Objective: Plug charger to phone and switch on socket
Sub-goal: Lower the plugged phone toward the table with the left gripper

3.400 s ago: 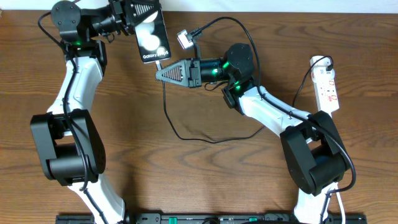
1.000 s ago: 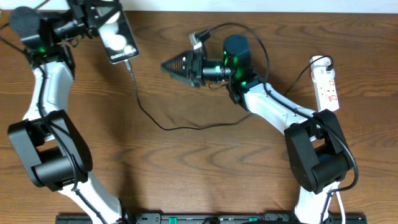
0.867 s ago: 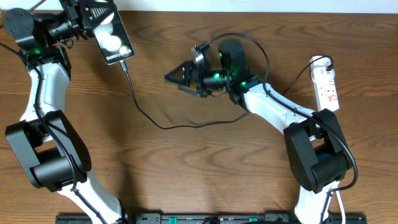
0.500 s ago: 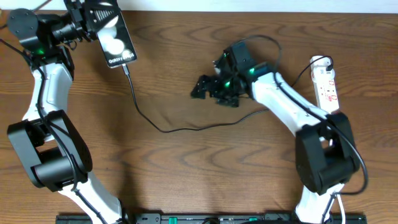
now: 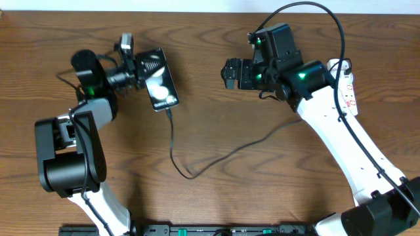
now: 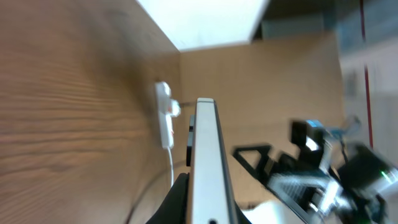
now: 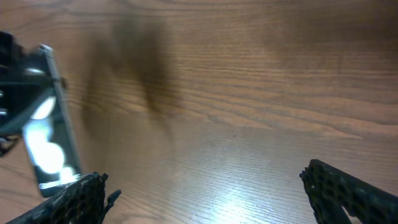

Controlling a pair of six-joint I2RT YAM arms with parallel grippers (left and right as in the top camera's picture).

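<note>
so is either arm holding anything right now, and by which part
The left gripper holds the phone by its top end, opposite the plugged-in charger. The right gripper is open, holding nothing.

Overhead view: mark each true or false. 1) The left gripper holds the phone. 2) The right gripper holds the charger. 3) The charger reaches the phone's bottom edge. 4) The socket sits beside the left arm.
1) True. The left gripper is shut on the phone.
2) False. The right gripper is open and empty. The charger lies on the table, away from it.
3) True. The charger meets the phone's bottom edge and looks plugged in.
4) False. The socket lies at the table's right edge, partly hidden by the right arm.
</note>
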